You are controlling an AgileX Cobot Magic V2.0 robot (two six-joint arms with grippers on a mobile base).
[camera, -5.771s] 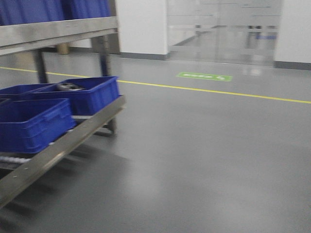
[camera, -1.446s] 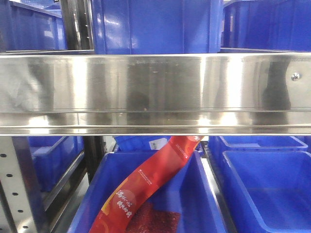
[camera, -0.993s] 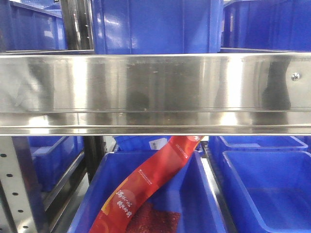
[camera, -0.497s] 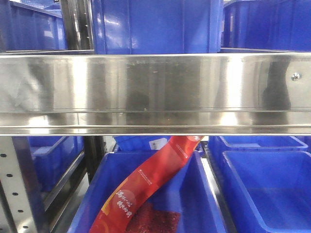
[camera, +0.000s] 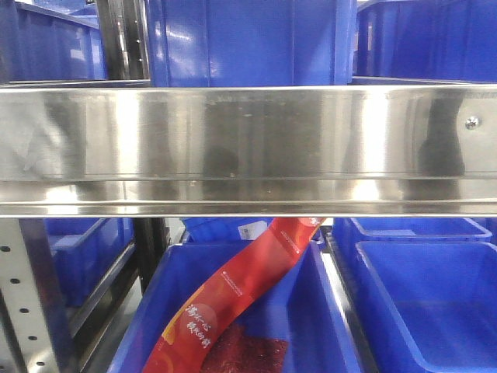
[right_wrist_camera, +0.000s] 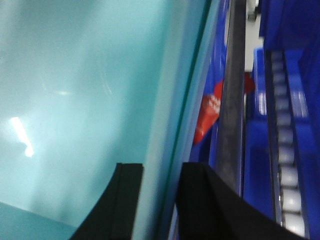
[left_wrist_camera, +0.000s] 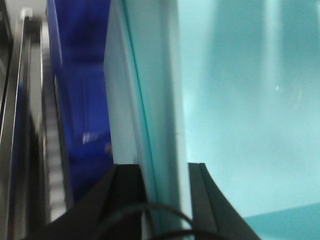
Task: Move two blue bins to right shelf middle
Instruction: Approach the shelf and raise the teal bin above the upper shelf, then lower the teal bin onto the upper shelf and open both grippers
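I take the steel shelf rail (camera: 248,148) as my landmark; it runs straight across the front view and fills the middle of it. Above the rail stands a blue bin (camera: 252,43) on the upper level, with more blue bins to either side of it. Below the rail sits a lower bin (camera: 241,311) holding a red packet (camera: 233,299) that leans up toward the rail's underside, and beside that, to the right, is an empty bin (camera: 427,303). Neither arm shows in the front view, so I go by the wrist cameras. The left gripper (left_wrist_camera: 165,172) has its two dark fingers (left_wrist_camera: 125,182) set either side of a pale bin wall (left_wrist_camera: 160,100) (teal, but I judge it to be the blue bin I'm carrying), and the right gripper (right_wrist_camera: 160,175) clasps the opposite wall (right_wrist_camera: 170,90) the same way, with the red packet (right_wrist_camera: 210,112) and a roller track (right_wrist_camera: 285,165) showing past it. Both grippers look closed onto the rim. I judge the bin is held between the arms higher than the rail, above what the front view shows. To do this well I'd keep both grips level and matched, keep the bin's base clear of the rail's top edge while pushing in, and advance slowly so neither wall slips.
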